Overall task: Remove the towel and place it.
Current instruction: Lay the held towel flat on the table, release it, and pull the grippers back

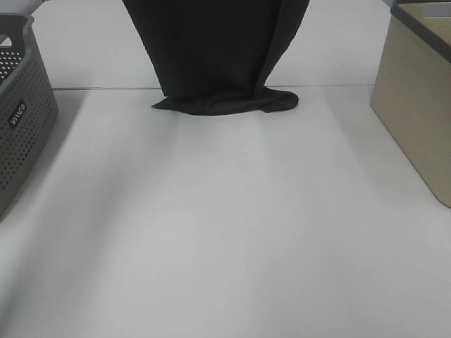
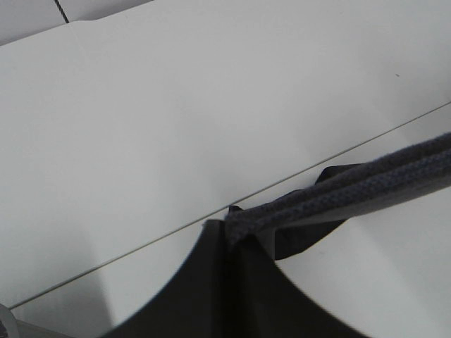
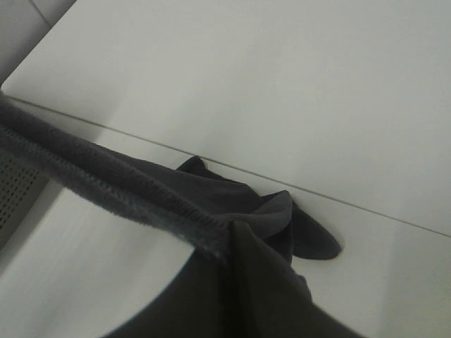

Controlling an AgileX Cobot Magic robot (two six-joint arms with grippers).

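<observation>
Towel top cut by pic edge (gray basket too).

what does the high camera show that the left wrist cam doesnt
Only the high view: the holed side of the grey basket at the left, the beige bin at the right, and the wide bare front of the table.
Only the left wrist view: a close look at the hemmed top edge of the towel, pulled into a taut line.
Both: the dark towel hanging down, its lower end bunched on the white table by the seam line.
</observation>
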